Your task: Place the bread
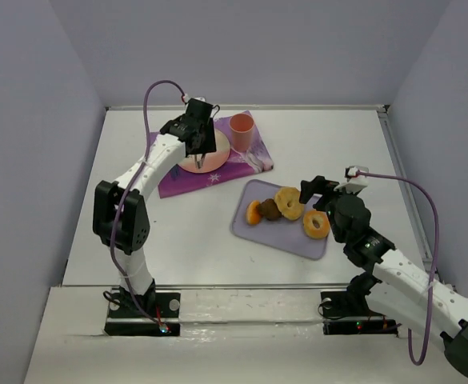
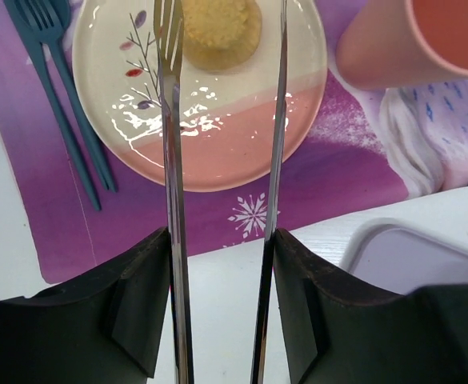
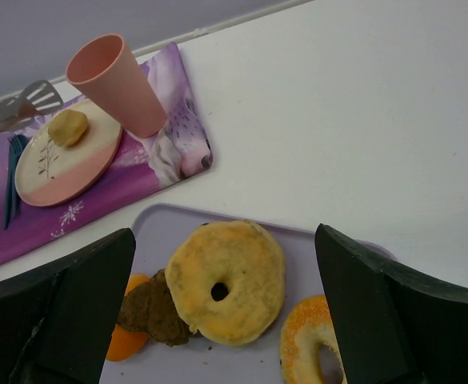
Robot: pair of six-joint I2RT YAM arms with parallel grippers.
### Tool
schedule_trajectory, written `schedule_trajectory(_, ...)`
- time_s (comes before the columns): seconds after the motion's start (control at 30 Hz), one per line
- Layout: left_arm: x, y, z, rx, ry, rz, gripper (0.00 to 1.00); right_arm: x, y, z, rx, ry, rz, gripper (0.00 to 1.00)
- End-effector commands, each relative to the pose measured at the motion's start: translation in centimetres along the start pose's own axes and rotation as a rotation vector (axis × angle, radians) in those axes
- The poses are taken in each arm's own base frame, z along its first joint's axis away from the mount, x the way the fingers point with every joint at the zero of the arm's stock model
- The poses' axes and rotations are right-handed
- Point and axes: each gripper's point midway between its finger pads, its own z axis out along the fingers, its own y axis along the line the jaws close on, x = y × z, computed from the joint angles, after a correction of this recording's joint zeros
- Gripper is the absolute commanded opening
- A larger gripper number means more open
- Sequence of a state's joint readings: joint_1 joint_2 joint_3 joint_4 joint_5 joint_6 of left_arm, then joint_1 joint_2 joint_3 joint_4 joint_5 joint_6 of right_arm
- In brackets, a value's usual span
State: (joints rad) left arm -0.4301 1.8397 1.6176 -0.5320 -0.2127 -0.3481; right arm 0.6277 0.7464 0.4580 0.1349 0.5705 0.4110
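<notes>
– Looking down from the left wrist, where does the bread (image 2: 218, 32) sit?
– On the cream half of a cream-and-pink plate (image 2: 242, 152). The plate lies on a purple mat (image 2: 338, 192). Nothing touches the bun.
– And the left gripper (image 2: 222, 240)?
– Its dark fingers (image 2: 138, 304) are pressed against the outer sides of a pair of metal tongs (image 2: 172, 200). The two tong arms stand apart, and the bread shows between their tips. The right wrist view shows the slotted tip off to one side of the bread, clear of it.
– What lies around the plate?
– A pink cup (image 2: 426, 40) stands upright on the mat just beside it, with a white part of the mat's printed picture by the cup. Blue cutlery (image 2: 42, 16) lies on the plate's other side.
– And the right gripper (image 3: 224, 234)?
– Its fingers are spread wide with nothing between them. It hangs over a lavender tray (image 3: 150, 228), above a large tan ring pastry (image 3: 226, 280). A dark brown ball (image 3: 150, 308) touches that pastry, and an orange-glazed doughnut (image 3: 310, 344) lies near it on the tray.
</notes>
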Motion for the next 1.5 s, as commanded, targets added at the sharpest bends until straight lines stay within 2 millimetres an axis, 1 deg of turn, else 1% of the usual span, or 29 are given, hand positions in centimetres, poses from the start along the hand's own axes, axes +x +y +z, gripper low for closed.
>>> schedule_trajectory(0.0, -3.9, 0.3, -5.1, 0.047, -0.139, -0.022, 0.6, -1.3, 0.2, 0.4, 0.005, -0.047, 0.022, 1.0)
schedule_trajectory(0.13, -3.9, 0.7, -6.2, 0.056, -0.158, -0.036, 0.59, -1.2, 0.2, 0.4, 0.004, -0.044, 0.02, 1.0)
schedule_trajectory(0.17, -4.0, 0.7, -6.9, 0.064, -0.169, -0.043, 0.59, -1.3, 0.2, 0.4, 0.003, -0.046, 0.022, 1.0)
schedule_trajectory(0.2, -3.4, 0.9, -6.8, 0.064, -0.158, -0.052, 0.58, -1.3, 0.3, 0.3, 0.002, -0.047, 0.022, 1.0)
schedule_trajectory(0.23, -3.3, 0.8, -6.9, 0.074, -0.165, -0.059, 0.58, -1.3, 0.2, 0.3, 0.001, -0.049, 0.025, 1.0)
schedule_trajectory(0.27, -3.4, 0.7, -7.9, 0.097, -0.182, -0.068, 0.58, -1.5, 0.3, 0.2, -0.001, -0.053, 0.03, 1.0)
schedule_trajectory(0.3, -3.2, 0.7, -8.3, 0.109, -0.187, -0.08, 0.58, -1.4, 0.2, 0.2, 0.0, -0.052, 0.029, 1.0)
schedule_trajectory(0.33, -2.2, 0.7, -8.1, 0.12, -0.174, -0.096, 0.57, -1.6, 0.2, 0.2, -0.002, -0.056, 0.03, 1.0)
schedule_trajectory(0.37, -2.3, 0.5, -9.6, 0.157, -0.194, -0.11, 0.56, -1.4, 0.2, 0.1, -0.001, -0.053, 0.028, 1.0)
schedule_trajectory(0.4, -0.8, 0.7, -9.5, 0.155, -0.176, -0.114, 0.56, -1.5, 0.2, 0.1, -0.001, -0.054, 0.029, 1.0)
schedule_trajectory(0.43, -0.5, 0.6, -10.1, 0.168, -0.188, -0.141, 0.56, -1.4, 0.2, 0.1, -0.001, -0.053, 0.03, 1.0)
schedule_trajectory(0.47, -0.5, 0.8, -11.9, 0.182, -0.227, -0.158, 0.56, -1.5, 0.2, 0.1, -0.001, -0.054, 0.03, 1.0)
schedule_trajectory(0.5, 1.5, 0.3, -12.0, 0.198, -0.21, -0.152, 0.56, -1.5, 0.2, 0.1, -0.002, -0.056, 0.033, 1.0)
schedule_trajectory(0.53, 1.6, 0.0, -14.0, 0.239, -0.247, -0.178, 0.56, -1.5, 0.2, 0.1, -0.002, -0.056, 0.031, 1.0)
schedule_trajectory(0.6, 3.5, -0.7, -15.0, 0.281, -0.242, -0.195, 0.57, -1.4, 0.2, 0.2, -0.001, -0.053, 0.031, 1.0)
schedule_trajectory(0.63, 6.2, -1.5, -14.6, 0.3, -0.199, -0.179, 0.57, -1.4, 0.2, 0.2, 0.001, -0.053, 0.027, 1.0)
schedule_trajectory(0.67, 6.9, -1.5, -15.4, 0.312, -0.209, -0.225, 0.57, -1.5, 0.2, 0.2, 0.001, -0.054, 0.03, 1.0)
schedule_trajectory(0.7, 8.2, -1.7, -15.6, 0.319, -0.193, -0.234, 0.57, -1.4, 0.2, 0.2, 0.002, -0.052, 0.028, 1.0)
schedule_trajectory(0.73, 10.4, -1.7, -14.9, 0.314, -0.155, -0.23, 0.57, -1.3, 0.2, 0.2, 0.001, -0.05, 0.024, 1.0)
schedule_trajectory(0.77, 11.8, -2.6, -15.6, 0.348, -0.14, -0.245, 0.57, -1.3, 0.2, 0.2, -0.002, -0.048, 0.025, 1.0)
schedule_trajectory(0.8, 13.9, -2.4, -14.8, 0.34, -0.102, -0.237, 0.6, -1.3, 0.2, 0.2, -0.003, -0.047, 0.023, 1.0)
schedule_trajectory(0.87, 15.8, -3.1, -14.9, 0.356, -0.072, -0.257, 0.6, -1.3, 0.3, 0.2, -0.007, -0.046, 0.022, 1.0)
schedule_trajectory(0.9, 16.6, -3.0, -14.7, 0.347, -0.063, -0.241, 0.59, -1.3, 0.3, 0.2, -0.008, -0.048, 0.024, 1.0)
schedule_trajectory(0.93, 18.1, -2.8, -14.6, 0.324, -0.031, -0.257, 0.58, -1.3, 0.3, 0.1, -0.01, -0.049, 0.023, 1.0)
schedule_trajectory(1.07, 19.3, -0.6, -15.0, 0.209, -0.05, -0.354, 0.57, -1.3, 0.2, 0.0, -0.01, -0.051, 0.026, 1.0)
schedule_trajectory(1.1, 19.4, -0.5, -15.3, 0.215, -0.058, -0.364, 0.58, -1.4, 0.2, 0.0, -0.009, -0.054, 0.027, 1.0)
schedule_trajectory(1.2, 21.1, -0.5, -15.1, 0.226, -0.03, -0.369, 0.58, -1.3, 0.0, 0.0, -0.001, -0.053, 0.02, 1.0)
schedule_trajectory(1.3, 23.4, -0.7, -13.8, 0.216, 0.017, -0.336, 0.59, -1.3, 0.0, 0.1, 0.001, -0.054, 0.019, 1.0)
schedule_trajectory(1.47, 26.1, -0.3, -12.5, 0.131, 0.081, -0.294, 0.59, -1.2, 0.0, 0.2, 0.005, -0.049, 0.013, 1.0)
